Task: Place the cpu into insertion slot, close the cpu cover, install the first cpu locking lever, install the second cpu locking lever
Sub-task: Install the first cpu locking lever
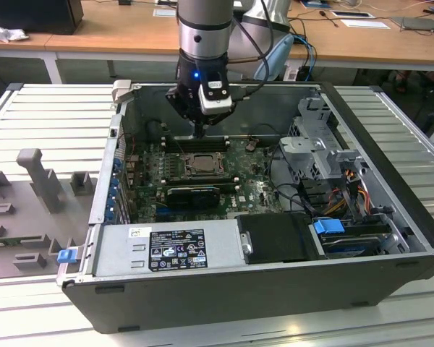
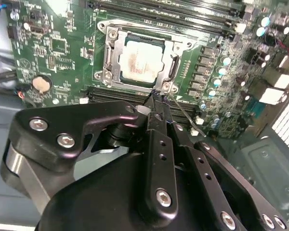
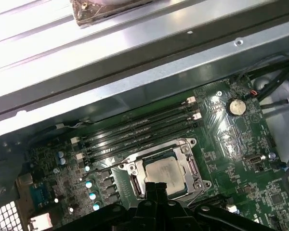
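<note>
A ribbed grey metal worktop (image 1: pixel 390 123) carries an open dark case (image 1: pixel 275 278) lying on its side. On the exterior view's left, grey moulded fixtures (image 1: pixel 40 177) stand on a flat plate. Behind run wooden desks (image 1: pixel 116 32) with papers and cables on them. Inside the case, a silver supply box (image 1: pixel 166 246) lies along the near wall, with a blue clip (image 1: pixel 66 254) at the case's corner. Drive cages and coloured wiring fill the exterior view's right.

The green board (image 2: pixel 58 48) lies flat on the case floor. The cpu (image 2: pixel 142 60) sits in the slot (image 2: pixel 145 40), its pale face showing through the window of the cover (image 2: pixel 111 53), which lies down flat around it. In the first wrist view the cpu (image 3: pixel 164 171) and cover (image 3: pixel 190 166) lie just beside the long black memory slots (image 3: pixel 135 132), with a coin cell (image 3: pixel 237 106) further off on the board.

The arm reaches down into the case from the far side. The pincer (image 2: pixel 156 98) has its fingers pressed together, the tips in the air above the cpu and its cover. They pinch nothing. In the exterior view the pincer (image 1: pixel 200 134) hangs just above the cpu (image 1: pixel 201 163).
</note>
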